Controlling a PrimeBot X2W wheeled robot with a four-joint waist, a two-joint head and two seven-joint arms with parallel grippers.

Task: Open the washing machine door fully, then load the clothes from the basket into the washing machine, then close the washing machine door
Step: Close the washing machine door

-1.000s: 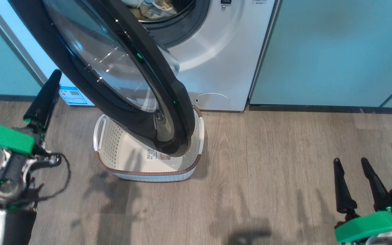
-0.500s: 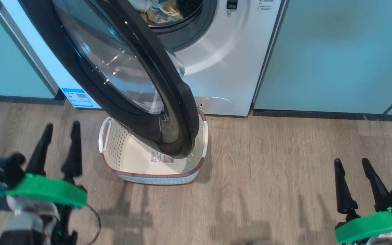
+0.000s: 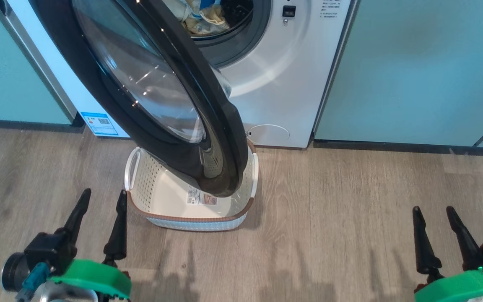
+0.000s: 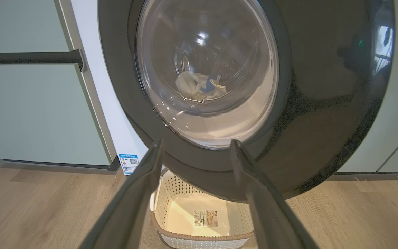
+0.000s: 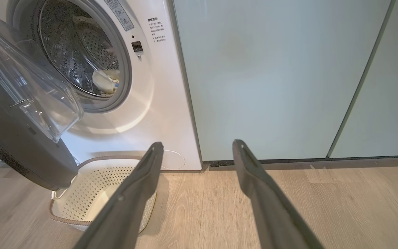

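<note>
You have: washing machine [image 3: 275, 84]; its door [image 3: 149, 96] half open; clothes [image 3: 201, 19] inside it; basket [image 3: 191, 218] at its foot; left claw [image 3: 104, 193] and right claw [image 3: 433, 209] before it, both open, holding nothing.

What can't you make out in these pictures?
- Head view: the basket's far end, hidden behind the washing machine door.
- Head view: the clothes in the drum, cut off by the top edge; number unclear.
- Right wrist view: print on the washing machine, too small.
</note>
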